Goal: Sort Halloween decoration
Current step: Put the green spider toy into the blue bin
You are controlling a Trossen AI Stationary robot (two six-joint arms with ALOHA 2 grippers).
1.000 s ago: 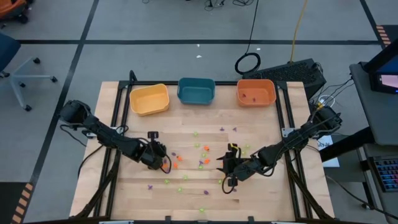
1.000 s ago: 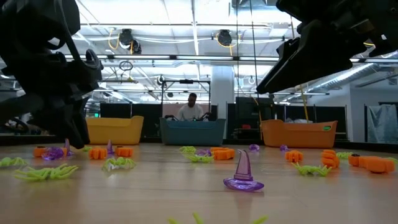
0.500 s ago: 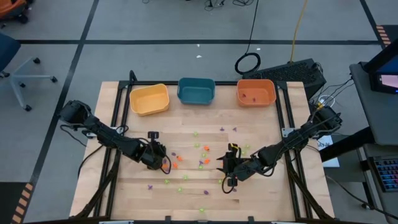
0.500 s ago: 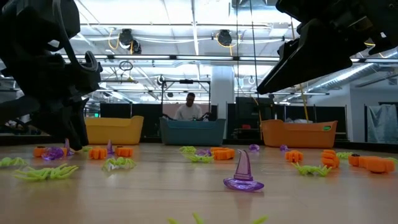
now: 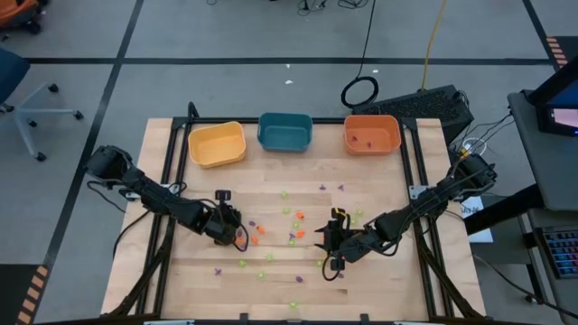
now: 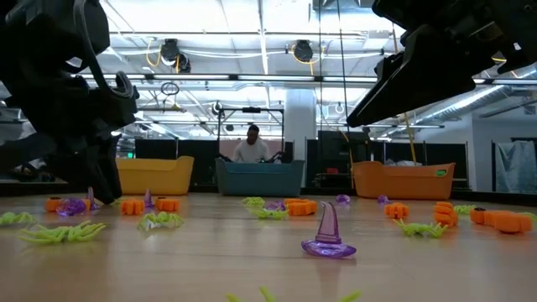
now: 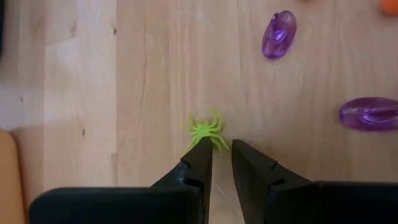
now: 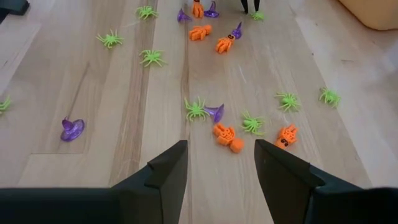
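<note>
Left wrist view: left gripper (image 7: 222, 149), fingers narrowly parted, hangs low over the wooden counter (image 7: 155, 74), tips at a tiny light-green plastic spider (image 7: 205, 132) lying flat with legs splayed. Right gripper (image 8: 217, 165), fingers wide and empty, hovers over scattered orange, green and purple trinkets (image 8: 224, 134).

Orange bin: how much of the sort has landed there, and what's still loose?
Done: the orange bin holds only a few small pieces. In hand: nothing gripped yet; the left pincer stands narrowly open right at a green spider; the right pincer hovers open. Left: most trinkets are on the table; yellow bin and teal bin look empty.
</note>
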